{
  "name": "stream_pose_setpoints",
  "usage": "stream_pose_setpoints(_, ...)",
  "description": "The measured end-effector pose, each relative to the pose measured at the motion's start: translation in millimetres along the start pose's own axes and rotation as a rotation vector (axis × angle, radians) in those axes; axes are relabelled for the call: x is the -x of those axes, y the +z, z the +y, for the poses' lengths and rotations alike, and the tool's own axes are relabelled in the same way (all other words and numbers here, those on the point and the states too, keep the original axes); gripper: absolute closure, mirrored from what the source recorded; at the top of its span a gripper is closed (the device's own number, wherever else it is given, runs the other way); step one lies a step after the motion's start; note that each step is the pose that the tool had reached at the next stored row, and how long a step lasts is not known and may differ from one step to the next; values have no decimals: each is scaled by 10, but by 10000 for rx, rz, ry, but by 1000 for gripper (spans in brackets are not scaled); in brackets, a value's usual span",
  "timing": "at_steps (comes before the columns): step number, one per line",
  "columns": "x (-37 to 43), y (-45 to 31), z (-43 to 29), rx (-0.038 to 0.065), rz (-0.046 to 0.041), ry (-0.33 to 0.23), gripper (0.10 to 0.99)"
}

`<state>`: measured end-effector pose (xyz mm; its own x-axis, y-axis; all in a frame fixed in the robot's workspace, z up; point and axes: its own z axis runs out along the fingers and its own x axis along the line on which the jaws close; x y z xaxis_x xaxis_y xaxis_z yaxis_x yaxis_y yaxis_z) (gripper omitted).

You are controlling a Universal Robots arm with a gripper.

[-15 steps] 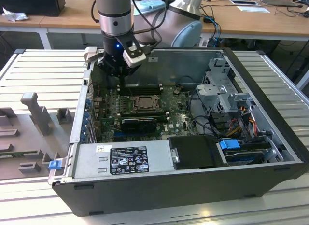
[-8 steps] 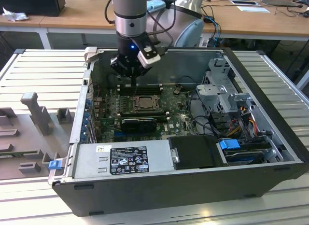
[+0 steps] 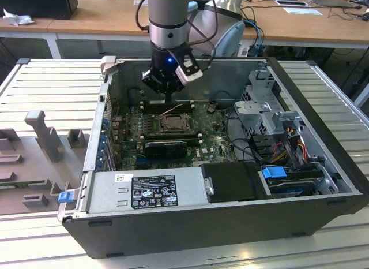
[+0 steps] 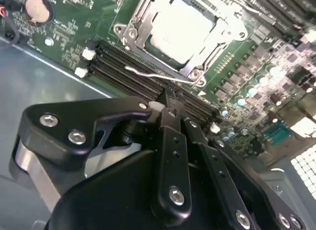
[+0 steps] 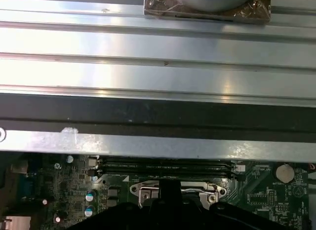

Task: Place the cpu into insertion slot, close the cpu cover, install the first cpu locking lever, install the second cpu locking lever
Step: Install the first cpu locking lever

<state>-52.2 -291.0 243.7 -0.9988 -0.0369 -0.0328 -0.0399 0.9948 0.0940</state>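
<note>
The cpu point(image 4: 182, 27) lies flat in the insertion slot point(image 3: 173, 122), its pale silver top showing through the window of the cpu cover point(image 4: 224, 30), which is folded down over it. A thin silvery locking lever point(image 4: 153, 74) runs along the socket edge nearest my fingers and stands a little out from it. My gripper point(image 4: 170, 107) hangs just above that edge with its black fingers pressed together and nothing between them. In the exterior view the gripper point(image 3: 168, 104) points straight down at the socket's far side. In the first wrist view the socket's metal rim point(image 5: 148, 190) sits just beyond a dark finger point(image 5: 170, 193).
Long black memory slots point(image 4: 123, 67) run between the fingers and the socket. The open computer case holds a power supply point(image 3: 147, 191) at the exterior view's front left, and a drive cage point(image 3: 265, 107) and cables at its right. The case's back wall point(image 5: 148, 116) rises close behind. A grey moulded tray point(image 3: 34, 153) lies outside.
</note>
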Motion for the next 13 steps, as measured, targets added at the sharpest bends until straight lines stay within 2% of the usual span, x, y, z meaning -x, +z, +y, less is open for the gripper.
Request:
stream_pose_setpoints(2,14,34,-5,-3,3,1,980)
stream_pose_setpoints(5,106,97,-9,-2,5,2,980)
stream_pose_setpoints(8,138,159,23,-3,5,0,980)
stream_pose_setpoints(10,149,179,52,-1,5,-2,980)
stream_pose_setpoints(13,187,192,54,-11,7,-5,980)
